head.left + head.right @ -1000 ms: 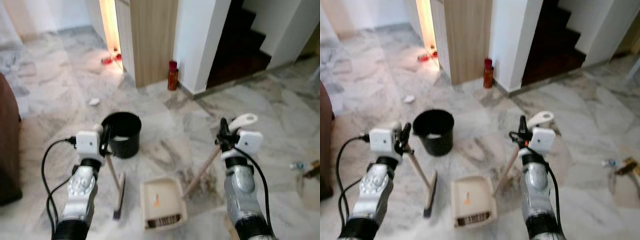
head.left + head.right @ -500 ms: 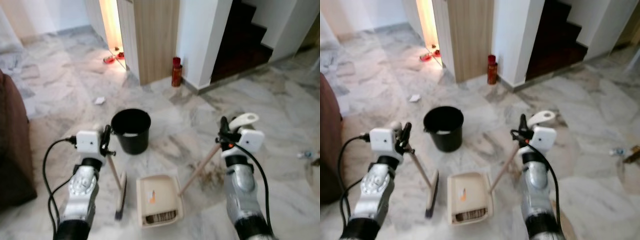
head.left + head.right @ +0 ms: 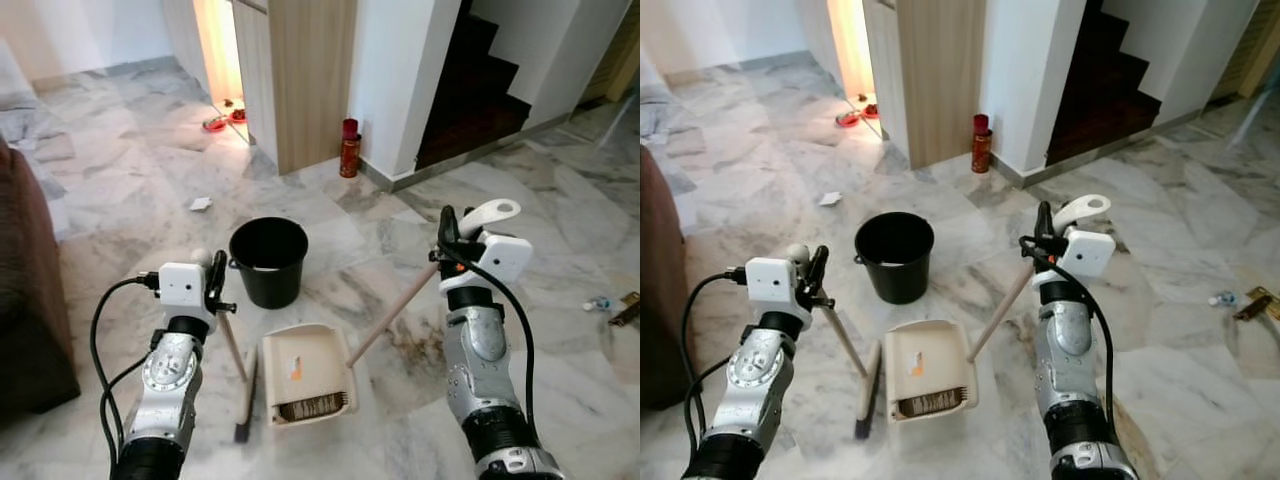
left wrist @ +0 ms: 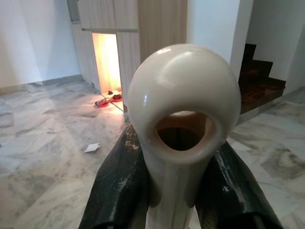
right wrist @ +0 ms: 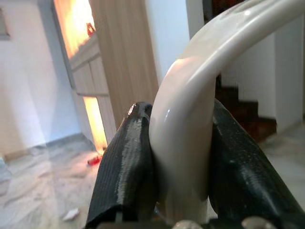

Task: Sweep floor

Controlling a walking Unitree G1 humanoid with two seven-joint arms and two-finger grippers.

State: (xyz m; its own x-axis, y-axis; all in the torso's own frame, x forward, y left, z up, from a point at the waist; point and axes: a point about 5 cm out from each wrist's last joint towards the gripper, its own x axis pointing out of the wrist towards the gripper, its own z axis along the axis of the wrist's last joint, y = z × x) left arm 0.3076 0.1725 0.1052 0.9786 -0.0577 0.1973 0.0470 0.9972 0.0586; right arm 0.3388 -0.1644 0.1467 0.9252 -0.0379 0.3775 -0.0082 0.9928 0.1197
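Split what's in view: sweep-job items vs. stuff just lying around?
Job:
left tool holding the broom
right tool holding the dustpan
black bucket

Lying about:
red bottle by the wall
paper scrap
red shoes in the doorway

No text, label, brand, number or sign can be read in any of the views. An orange mark is seen on the inner face of the cream dustpan (image 3: 305, 372), but it is too small and blurred to be made out. The red bottle (image 3: 349, 148) by the wall is too far off for any print to be read.
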